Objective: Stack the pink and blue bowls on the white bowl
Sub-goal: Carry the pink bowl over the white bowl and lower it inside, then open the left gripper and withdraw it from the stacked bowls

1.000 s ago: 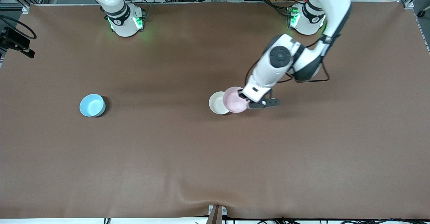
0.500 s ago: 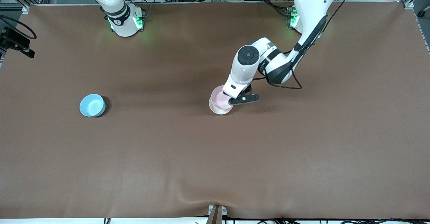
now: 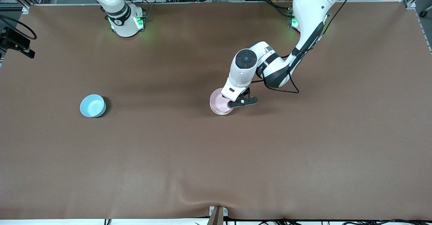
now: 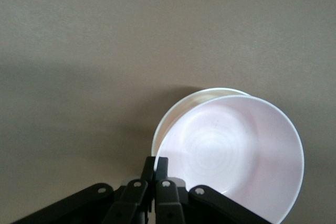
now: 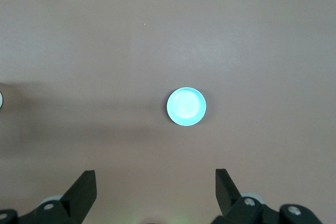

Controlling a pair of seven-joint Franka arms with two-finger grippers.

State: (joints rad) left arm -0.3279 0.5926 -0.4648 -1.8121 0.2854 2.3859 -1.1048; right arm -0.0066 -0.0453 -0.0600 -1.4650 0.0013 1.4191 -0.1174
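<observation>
My left gripper is shut on the rim of the pink bowl. It holds the bowl right over the white bowl, whose rim shows under it at mid-table. In the left wrist view the pink bowl covers most of the white bowl, and my left gripper pinches the pink rim. The blue bowl sits alone toward the right arm's end of the table; it also shows in the right wrist view. My right gripper is open and empty, high over the table; its arm waits.
The brown cloth covers the whole table, with a small fold at the edge nearest the front camera. The black thing at the left edge of the front view is my right gripper with its wrist mount.
My left gripper has carried the pink bowl sideways toward the right arm's end, from beside the white bowl to right over it, and it now sits lower. The right arm has not moved.
</observation>
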